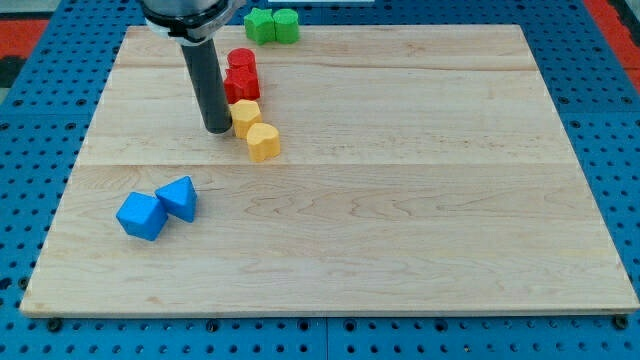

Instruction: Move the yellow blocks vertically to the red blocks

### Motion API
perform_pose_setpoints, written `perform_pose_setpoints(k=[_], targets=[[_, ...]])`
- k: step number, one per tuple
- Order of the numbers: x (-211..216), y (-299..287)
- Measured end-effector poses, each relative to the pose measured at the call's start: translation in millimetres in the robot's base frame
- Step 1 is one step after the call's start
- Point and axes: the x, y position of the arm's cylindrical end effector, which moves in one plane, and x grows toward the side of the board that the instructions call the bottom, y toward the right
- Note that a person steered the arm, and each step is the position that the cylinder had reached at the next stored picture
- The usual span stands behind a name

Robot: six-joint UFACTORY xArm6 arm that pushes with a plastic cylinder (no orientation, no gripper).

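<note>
Two red blocks stand near the view's top: a round one (241, 60) above a chunkier one (241, 84). Two yellow blocks lie just below them in a slanting line: one (246, 116) touching the lower red block, the other (264, 141) below and to its right. My tip (217, 130) rests on the board just left of the upper yellow block, close to it or touching it.
Two green blocks (273, 25) sit side by side at the board's top edge. Two blue blocks, one (140, 216) and one (180, 198), lie together at the lower left. The wooden board (400, 200) lies on a blue pegboard table.
</note>
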Motion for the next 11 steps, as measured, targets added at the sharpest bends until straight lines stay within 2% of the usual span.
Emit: perform_pose_setpoints(k=[2, 3, 4, 6, 9, 10, 11], targets=[[65, -9], [93, 11], [102, 40], [73, 48], [37, -17], [67, -7], [73, 45]])
